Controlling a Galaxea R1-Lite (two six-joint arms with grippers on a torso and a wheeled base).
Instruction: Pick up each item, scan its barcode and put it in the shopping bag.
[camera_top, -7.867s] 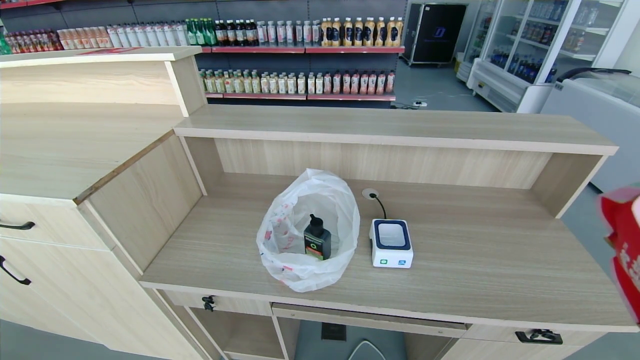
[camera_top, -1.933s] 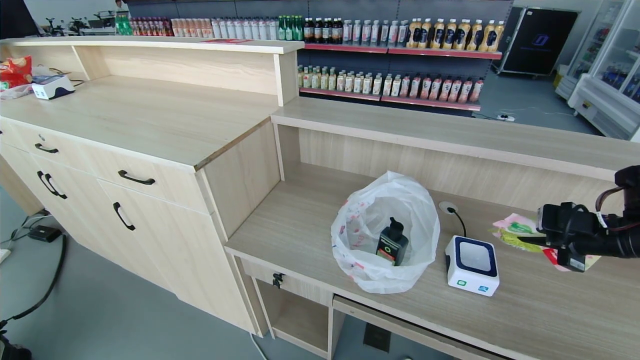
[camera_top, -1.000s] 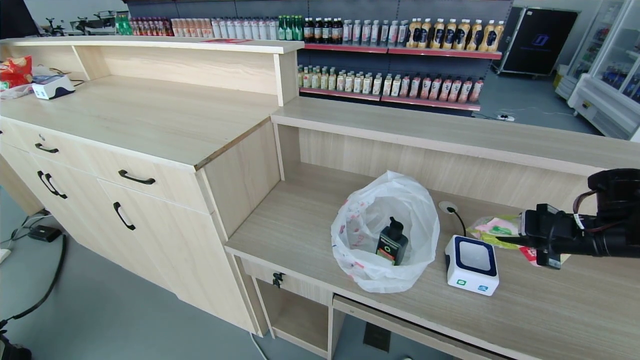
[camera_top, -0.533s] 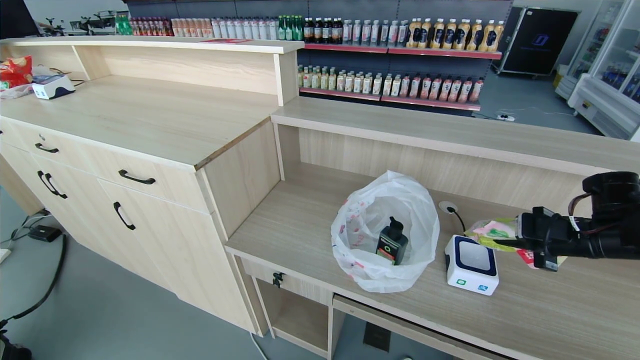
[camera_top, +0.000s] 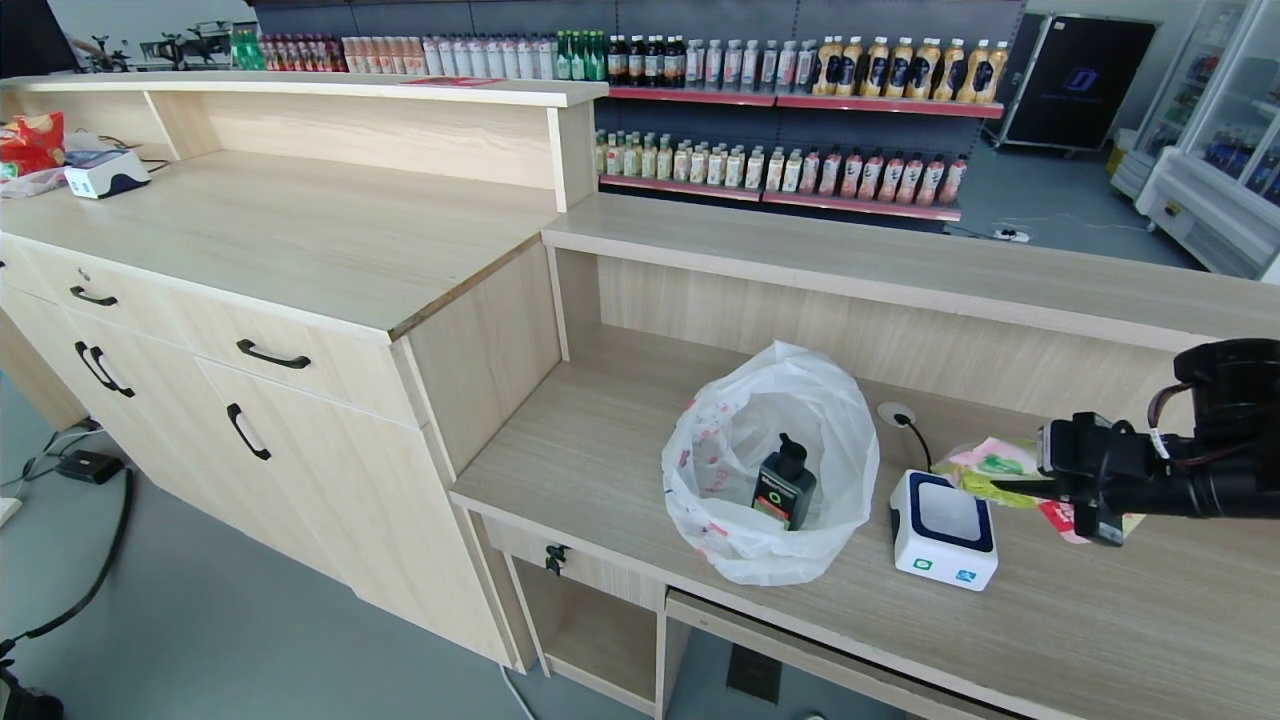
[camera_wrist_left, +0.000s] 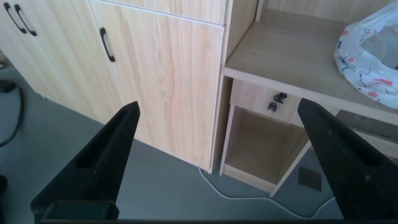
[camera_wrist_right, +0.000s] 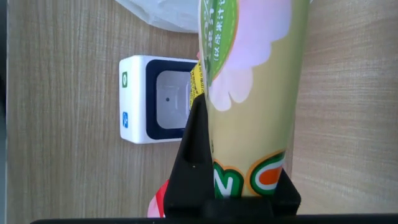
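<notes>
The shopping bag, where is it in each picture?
Head view: the shopping bag stands on the counter, beside the scanner.
Left wrist view: the bag sits on the counter, near its front edge.
Right wrist view: a bag corner shows past the scanner and the snack packet.
Shared landmark: the wooden counter.

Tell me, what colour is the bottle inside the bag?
The bottle is black, with a small coloured label; the head view shows it best.

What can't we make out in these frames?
Barcode on the snack packet: not on the face shown in the right wrist view; too small in the head view.
Scanner window: partly covered by the snack packet, right wrist view.
Shopping bag: cut off by the left wrist view's edge.
</notes>
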